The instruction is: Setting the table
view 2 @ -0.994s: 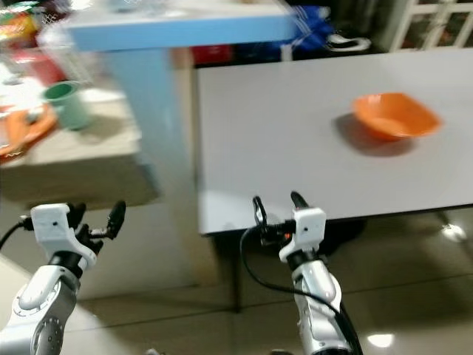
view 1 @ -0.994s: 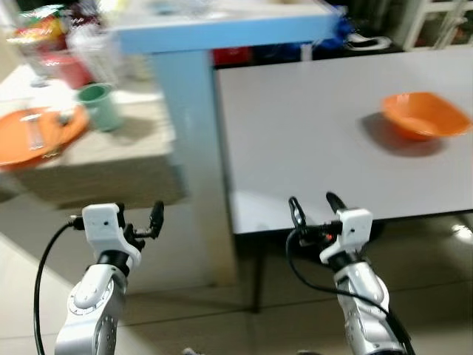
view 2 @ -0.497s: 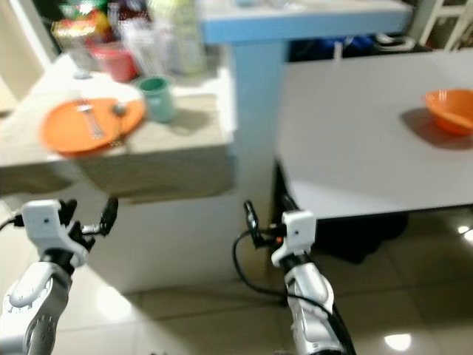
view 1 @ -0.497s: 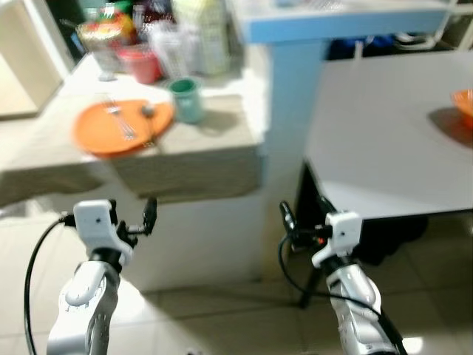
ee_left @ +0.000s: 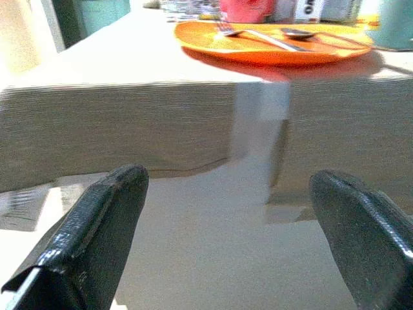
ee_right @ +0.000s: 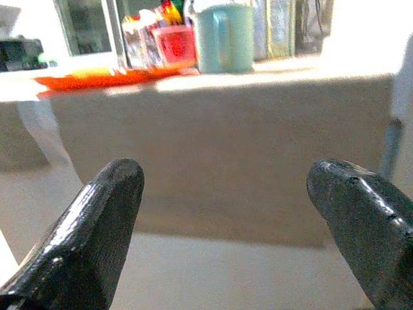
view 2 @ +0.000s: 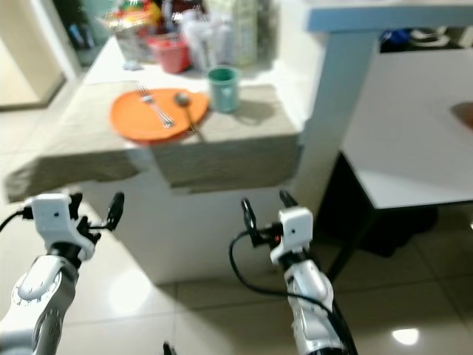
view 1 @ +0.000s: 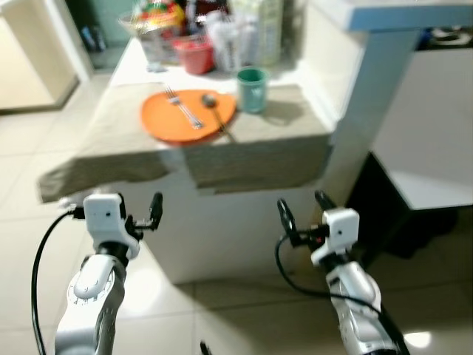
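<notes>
You are facing a counter [view 1: 111, 148] draped in a beige cloth. On it lies an orange plate [view 1: 177, 122] with a fork [view 1: 181, 107] and a spoon [view 1: 214, 111] resting on it, and a green cup [view 1: 253, 79] stands just beside the plate on its right. Behind them sit a red tub [view 1: 194, 55] and some blurred packets and cartons. Your left gripper [view 1: 140, 214] and right gripper [view 1: 303, 211] both hang low in front of the counter, below its edge, fingers spread and holding nothing. A blue post [view 1: 377, 81] rises to the right, with a white table [view 1: 436, 133] beyond it.
</notes>
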Available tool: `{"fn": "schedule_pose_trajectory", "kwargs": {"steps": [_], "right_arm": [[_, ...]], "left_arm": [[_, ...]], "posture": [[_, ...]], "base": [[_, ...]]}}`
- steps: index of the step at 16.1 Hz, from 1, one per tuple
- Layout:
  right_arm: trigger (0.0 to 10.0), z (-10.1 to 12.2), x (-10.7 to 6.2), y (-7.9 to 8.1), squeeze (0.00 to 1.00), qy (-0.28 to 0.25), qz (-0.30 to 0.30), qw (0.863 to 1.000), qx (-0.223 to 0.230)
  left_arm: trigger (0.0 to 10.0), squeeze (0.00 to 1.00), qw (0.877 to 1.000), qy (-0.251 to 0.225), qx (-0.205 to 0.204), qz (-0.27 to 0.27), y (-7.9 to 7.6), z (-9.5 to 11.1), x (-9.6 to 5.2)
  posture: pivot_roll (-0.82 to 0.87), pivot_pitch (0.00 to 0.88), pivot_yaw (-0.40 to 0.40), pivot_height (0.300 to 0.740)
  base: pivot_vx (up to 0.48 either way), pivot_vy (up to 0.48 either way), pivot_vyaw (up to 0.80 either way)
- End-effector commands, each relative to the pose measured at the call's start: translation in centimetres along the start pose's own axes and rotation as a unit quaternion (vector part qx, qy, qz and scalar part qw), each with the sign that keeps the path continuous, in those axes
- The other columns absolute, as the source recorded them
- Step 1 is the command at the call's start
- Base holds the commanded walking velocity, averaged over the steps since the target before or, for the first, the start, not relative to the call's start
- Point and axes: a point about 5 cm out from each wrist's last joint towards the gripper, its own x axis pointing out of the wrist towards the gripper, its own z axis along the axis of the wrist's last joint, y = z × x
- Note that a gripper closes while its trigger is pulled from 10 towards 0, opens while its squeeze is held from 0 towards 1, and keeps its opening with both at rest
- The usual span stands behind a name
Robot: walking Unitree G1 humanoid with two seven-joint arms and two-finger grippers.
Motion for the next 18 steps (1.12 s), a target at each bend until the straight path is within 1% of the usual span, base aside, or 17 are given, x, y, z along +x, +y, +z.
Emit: {"fn": "schedule_pose_trajectory", "kwargs": {"steps": [1,2,3,4,5,6,8,9,10,12,14,16,17,18], "right_arm": [[10.0,1.1,0.4,-0.4,0.0,-0.027,-0.004,1.0,-0.015],[10.0,2.4,1.0,-0.6,0.0,-0.049,-0.014,0.999,-0.016],[10.0,3.3,1.4,-0.6,0.0,-0.063,-0.018,0.998,-0.015],[10.0,4.4,1.8,-0.8,0.0,-0.082,-0.026,0.996,-0.014],[10.0,4.9,2.1,-1.0,0.0,-0.086,-0.034,0.996,-0.013],[10.0,5.1,2.3,-1.3,0.0,-0.085,-0.043,0.995,-0.011],[10.0,4.9,2.3,-1.5,0.0,-0.072,-0.047,0.996,-0.015],[10.0,4.1,2.1,-1.3,0.0,-0.05,-0.046,0.997,-0.026],[10.0,4.1,2.1,-1.2,0.0,-0.047,-0.045,0.998,-0.023],[10.0,3.9,2.1,-0.7,0.0,-0.032,-0.034,0.999,-0.021],[10.0,3.6,2.1,-0.7,0.0,-0.021,-0.032,0.999,-0.013],[10.0,3.4,2.0,-0.6,0.0,-0.015,-0.028,0.999,-0.013],[10.0,3.4,2.1,-0.5,0.0,-0.013,-0.026,0.999,-0.017],[10.0,3.4,2.1,-0.5,0.0,-0.013,-0.025,0.999,-0.023]], "left_arm": [[10.0,0.0,1.0,-0.02,0.002,0.002,-0.1,0.7,0.0],[10.0,0.0,0.998,-0.054,0.009,0.008,-0.1,2.2,0.0],[10.0,0.0,0.997,-0.071,0.01,0.008,-0.3,3.3,0.2],[10.0,0.0,0.997,-0.079,0.002,0.005,-0.5,4.5,0.7],[10.0,0.0,0.997,-0.08,0.002,0.005,-0.6,5.0,1.0],[10.0,0.0,0.998,-0.067,-0.008,-0.002,-0.8,5.0,1.3],[10.0,0.0,0.998,-0.067,0.0,-0.013,-1.1,4.9,1.6],[10.0,0.0,0.998,-0.062,-0.002,-0.021,-1.5,4.9,1.8],[10.0,0.0,0.998,-0.062,-0.004,-0.023,-1.6,4.8,1.8],[10.0,0.0,0.999,-0.041,-0.021,-0.009,-1.2,3.9,1.3],[10.0,0.0,0.999,-0.026,-0.025,0.002,-0.9,3.2,1.1],[10.0,0.0,1.0,-0.03,-0.004,0.004,-1.0,3.2,1.2],[10.0,0.0,0.999,-0.031,0.013,-0.009,-1.4,3.3,1.3],[10.0,0.0,0.999,-0.037,0.013,-0.02,-1.8,3.6,1.3]], "posture": [[-0.11,0.015,0.101,0.74],[-0.11,0.017,0.102,0.74],[-0.11,0.018,0.101,0.74],[-0.11,0.017,0.101,0.74],[-0.12,0.016,0.101,0.74],[-0.12,0.014,0.099,0.74],[-0.13,0.014,0.095,0.74],[-0.13,0.016,0.094,0.74],[-0.13,0.016,0.094,0.74],[-0.13,0.02,0.089,0.74],[-0.13,0.02,0.087,0.74],[-0.13,0.018,0.086,0.74],[-0.13,0.016,0.087,0.74],[-0.12,0.016,0.089,0.74]], "base": [[0.0,0.0,0.0],[0.0,0.0,0.0],[0.0,0.0,0.0],[0.0,0.0,0.0],[0.0,0.0,0.0],[0.0,0.0,0.0],[0.0,0.0,0.0],[0.0,0.0,0.0],[0.0,0.0,0.0],[0.0,0.0,0.0],[0.0,0.0,0.0],[0.0,0.0,0.0],[0.0,0.0,0.0],[0.0,0.0,0.0]]}}
